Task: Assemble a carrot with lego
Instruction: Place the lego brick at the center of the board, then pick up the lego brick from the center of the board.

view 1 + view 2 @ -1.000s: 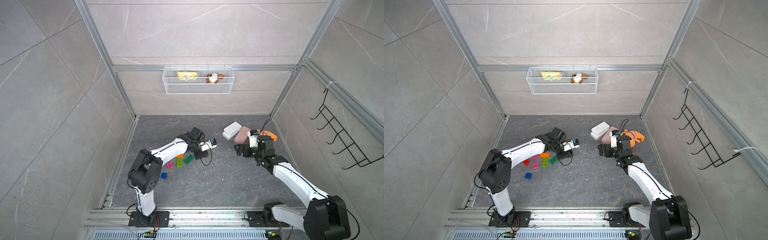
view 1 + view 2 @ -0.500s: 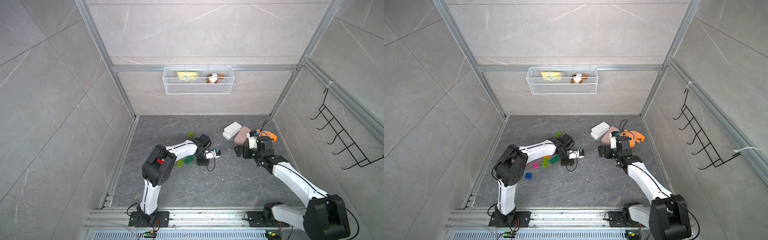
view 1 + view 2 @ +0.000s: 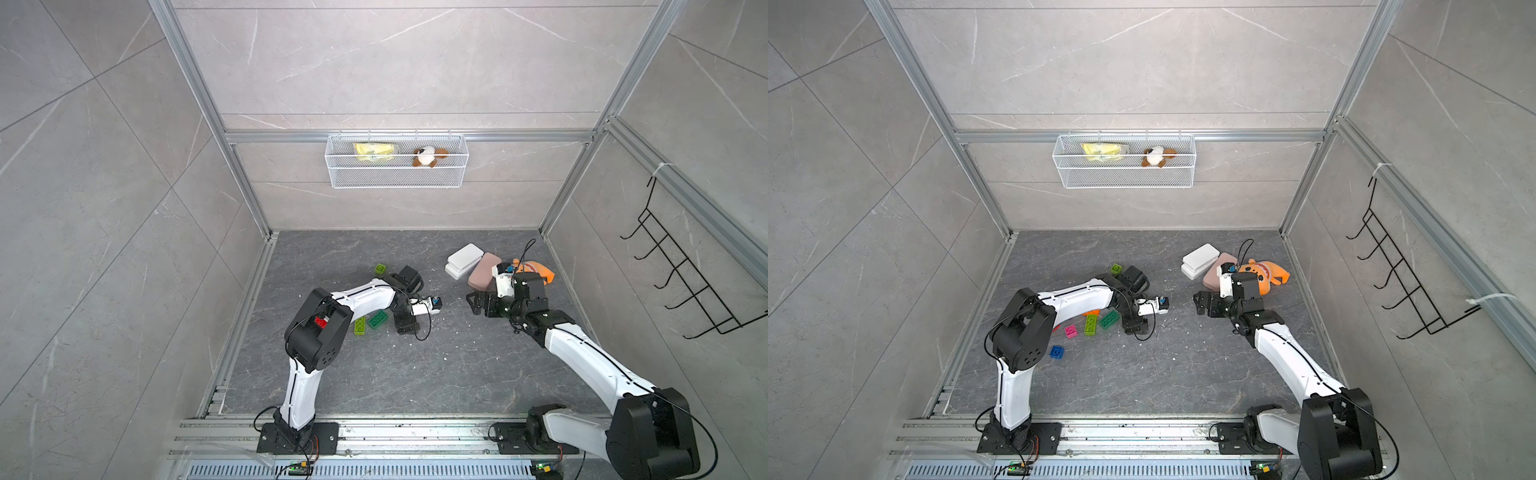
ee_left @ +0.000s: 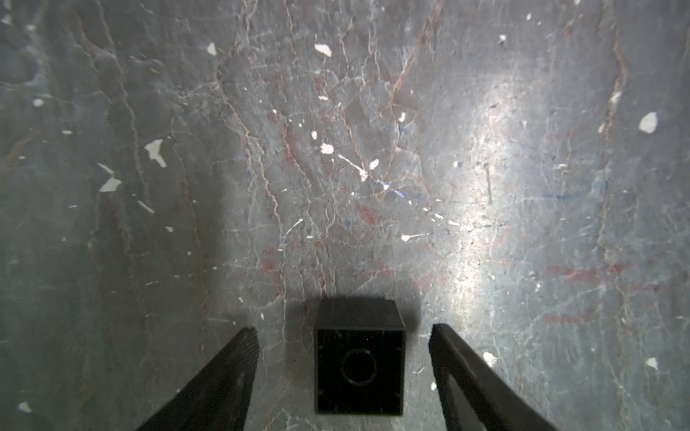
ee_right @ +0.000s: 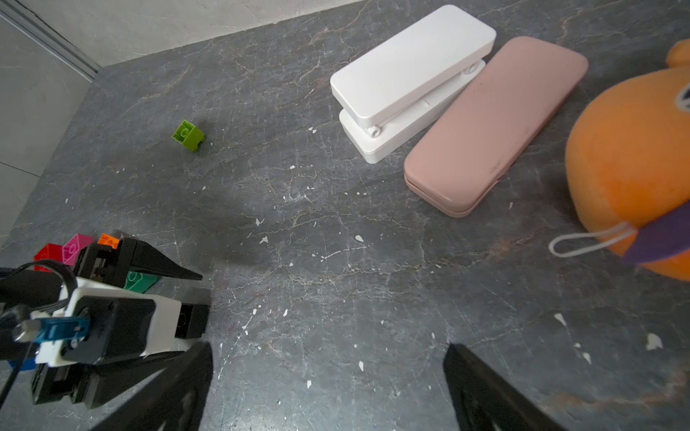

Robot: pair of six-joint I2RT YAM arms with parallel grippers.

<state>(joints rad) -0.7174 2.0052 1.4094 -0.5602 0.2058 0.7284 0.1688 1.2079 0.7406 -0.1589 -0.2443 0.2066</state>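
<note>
One black brick (image 4: 359,369) is sitting on the floor (image 4: 373,149) between the left gripper's (image 4: 342,328) parted fingers, touching neither, so nothing is being held. Other bricks (image 3: 1090,324) are lying loose just beside that arm; no carrot is forming yet. Opposite, the right gripper (image 5: 328,350) is hovering wide open and empty. Any regrasp is probably wanting jaws centred, squeezing the flat sides squarely.
</note>
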